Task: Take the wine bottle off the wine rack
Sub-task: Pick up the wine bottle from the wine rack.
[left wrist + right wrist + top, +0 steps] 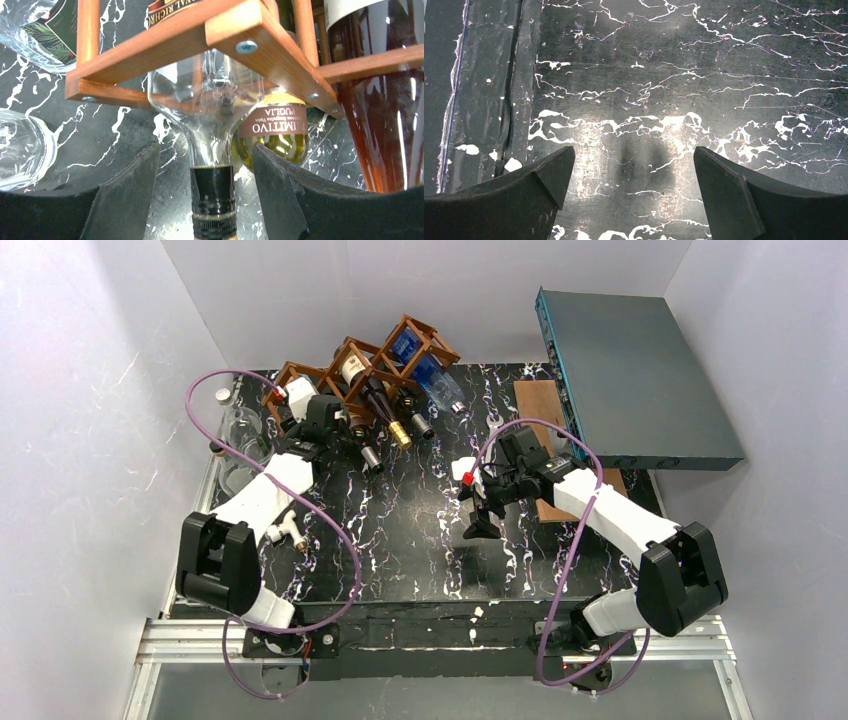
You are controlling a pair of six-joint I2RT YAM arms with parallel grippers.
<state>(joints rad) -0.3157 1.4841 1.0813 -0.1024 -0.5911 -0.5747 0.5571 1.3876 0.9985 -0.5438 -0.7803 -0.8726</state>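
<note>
A black, white-veined table [420, 540] is seen boxed in by white walls. Nearest the bases, the right gripper [480, 520] is held above the middle of the table, well apart from the rack. Its own wrist camera shows only marbled surface, and its fingers [524, 200] are spread wide with nothing between them. Further in, on the left, the left gripper [325, 425] is pushed up to the front of the wine rack [352, 343]. Here the overhead view is beaten, because the bottle at the gripper is covered by the wrist. The left wrist camera delivers it: a clear wine bottle [205, 100] is seen lying in a low diamond cell. Its neck, with a dark capsule [212, 197], points out toward the camera and sits between the two fingers [125, 200]. Those fingers are spread, with a strip of table visible on either side of the neck, so nothing is pinched. Just behind, a bottle with a brown label [272, 127] is caught, with an amber bottle [380, 125] to the right and clear glassware [20, 150] to the left. Only from above is the blue bottle [425, 365] shown in its cell. Farthest right, a wooden board [540, 405] is seen just beside a flat grey box [640, 380].
</note>
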